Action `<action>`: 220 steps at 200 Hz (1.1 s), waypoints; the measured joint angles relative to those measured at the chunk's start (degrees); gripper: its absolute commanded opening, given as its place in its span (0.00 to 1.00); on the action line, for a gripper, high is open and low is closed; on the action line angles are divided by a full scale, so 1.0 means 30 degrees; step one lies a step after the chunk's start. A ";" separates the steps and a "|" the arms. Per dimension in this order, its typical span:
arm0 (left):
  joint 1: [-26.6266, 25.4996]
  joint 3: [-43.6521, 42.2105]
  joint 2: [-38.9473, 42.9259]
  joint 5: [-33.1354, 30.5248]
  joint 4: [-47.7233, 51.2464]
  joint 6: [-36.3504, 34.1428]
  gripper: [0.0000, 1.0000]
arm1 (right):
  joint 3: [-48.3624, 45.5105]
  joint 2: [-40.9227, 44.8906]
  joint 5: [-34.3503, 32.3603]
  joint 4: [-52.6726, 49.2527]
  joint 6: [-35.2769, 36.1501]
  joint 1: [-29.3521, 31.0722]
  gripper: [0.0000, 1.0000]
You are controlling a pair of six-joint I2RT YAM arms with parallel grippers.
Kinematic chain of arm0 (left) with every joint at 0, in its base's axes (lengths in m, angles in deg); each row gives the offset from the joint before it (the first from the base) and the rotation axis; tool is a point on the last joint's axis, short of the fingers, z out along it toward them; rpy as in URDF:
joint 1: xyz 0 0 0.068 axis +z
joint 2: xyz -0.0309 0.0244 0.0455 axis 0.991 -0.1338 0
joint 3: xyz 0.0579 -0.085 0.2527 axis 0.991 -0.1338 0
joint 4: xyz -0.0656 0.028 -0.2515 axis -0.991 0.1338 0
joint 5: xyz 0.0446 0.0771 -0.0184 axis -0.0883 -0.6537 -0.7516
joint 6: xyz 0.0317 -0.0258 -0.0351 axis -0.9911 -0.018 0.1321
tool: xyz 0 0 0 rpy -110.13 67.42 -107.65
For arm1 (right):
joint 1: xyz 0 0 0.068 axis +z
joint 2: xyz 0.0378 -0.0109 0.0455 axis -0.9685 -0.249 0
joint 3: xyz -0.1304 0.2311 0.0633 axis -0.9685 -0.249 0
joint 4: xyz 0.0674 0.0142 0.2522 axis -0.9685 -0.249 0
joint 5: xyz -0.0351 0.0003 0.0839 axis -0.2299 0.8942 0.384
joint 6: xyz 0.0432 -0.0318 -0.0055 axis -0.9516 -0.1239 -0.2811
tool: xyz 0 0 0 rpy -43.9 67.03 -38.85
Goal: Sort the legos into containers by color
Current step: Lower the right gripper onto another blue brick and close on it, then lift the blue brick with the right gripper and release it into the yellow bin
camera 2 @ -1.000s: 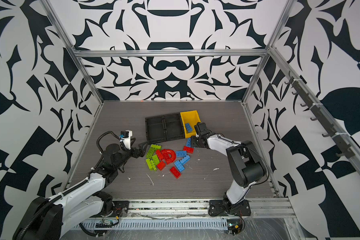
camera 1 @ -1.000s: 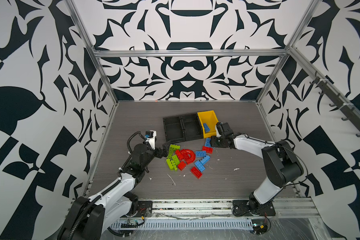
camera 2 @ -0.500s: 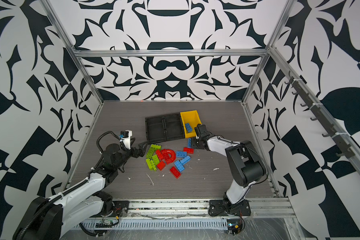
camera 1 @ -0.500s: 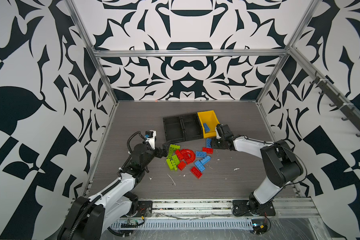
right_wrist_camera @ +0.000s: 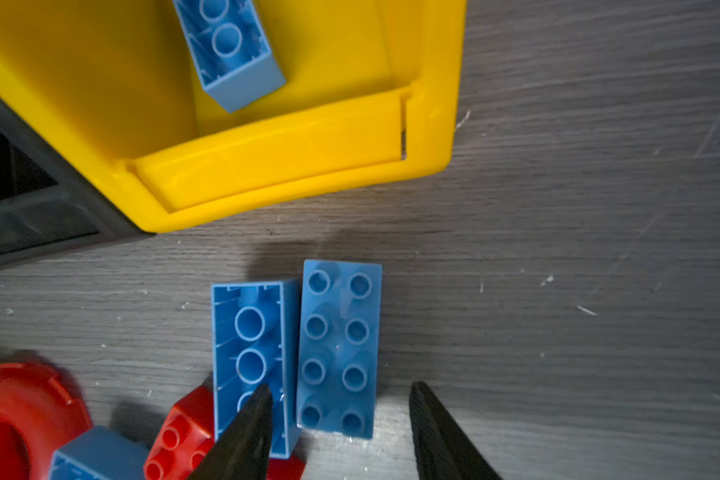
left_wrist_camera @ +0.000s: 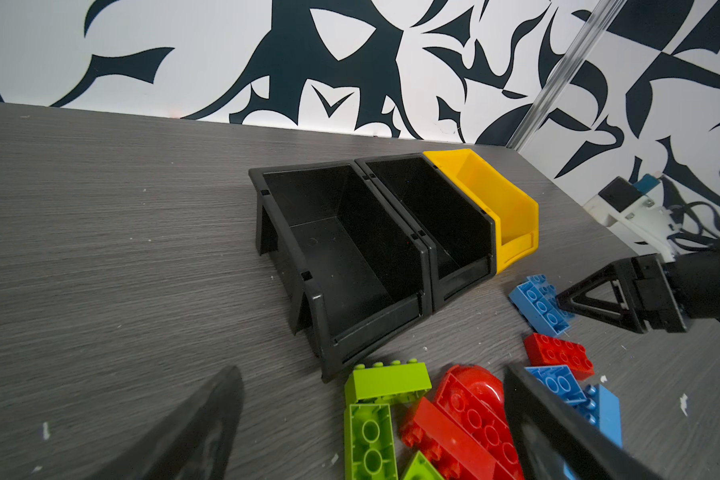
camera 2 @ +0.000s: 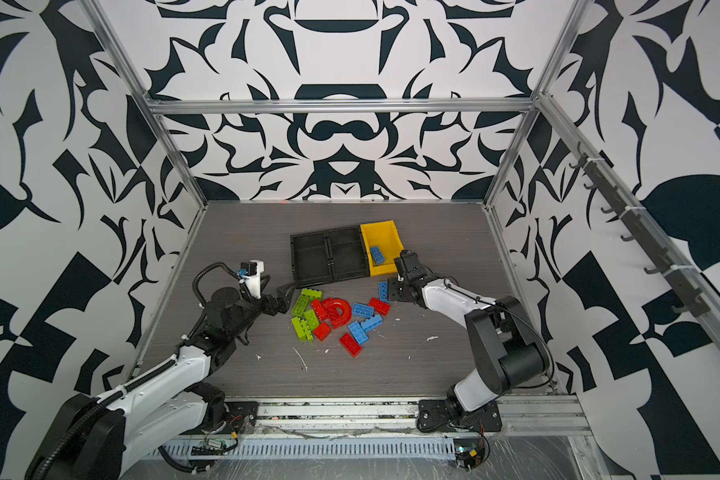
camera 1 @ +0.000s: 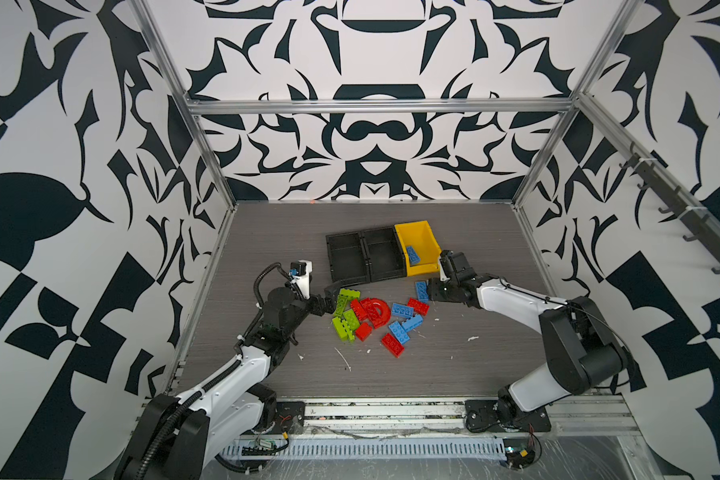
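Note:
The legos lie in a loose pile mid-table: lime green bricks [camera 1: 346, 300], a red arch [camera 1: 378, 309], red bricks [camera 1: 417, 305] and blue bricks [camera 1: 402, 310]. My right gripper [right_wrist_camera: 338, 388] is open in front of the yellow container [camera 1: 427, 239]. It straddles a stud-up blue brick [right_wrist_camera: 339, 349], one finger over an upturned blue brick [right_wrist_camera: 250, 345] lying against it. Another blue brick [camera 1: 412, 253] lies inside the yellow bin. Two black containers [camera 1: 347, 259] [camera 1: 384, 254] stand empty beside it. My left gripper [camera 1: 329, 299] is wide open at the pile's left edge, either side of the green bricks [left_wrist_camera: 387, 380].
Small white scraps [camera 1: 344, 358] dot the grey table in front of the pile. Patterned walls and metal posts [camera 1: 545, 137] enclose the table. In the left wrist view the right arm's gripper [left_wrist_camera: 558, 299] shows just beside the blue bricks [left_wrist_camera: 539, 303].
My right gripper has dipped slightly toward the front, and the blue and red bricks by it have shifted a little. The left arm has not moved.

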 measured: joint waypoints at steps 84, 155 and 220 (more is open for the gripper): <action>0.0000 0.0000 0.0000 0.0000 0.0007 0.0000 1.00 | 0.0590 -0.0619 -0.0182 -0.0583 0.0670 -0.0510 0.50; 0.0000 0.0000 0.0036 0.0000 0.0022 0.0000 1.00 | 0.1166 -0.2499 0.0372 -0.0087 0.0809 -0.0546 0.46; 0.0000 0.0000 0.0102 0.0000 0.0080 -0.0066 1.00 | 0.0743 -0.2237 0.0495 0.0306 0.0801 -0.0765 0.36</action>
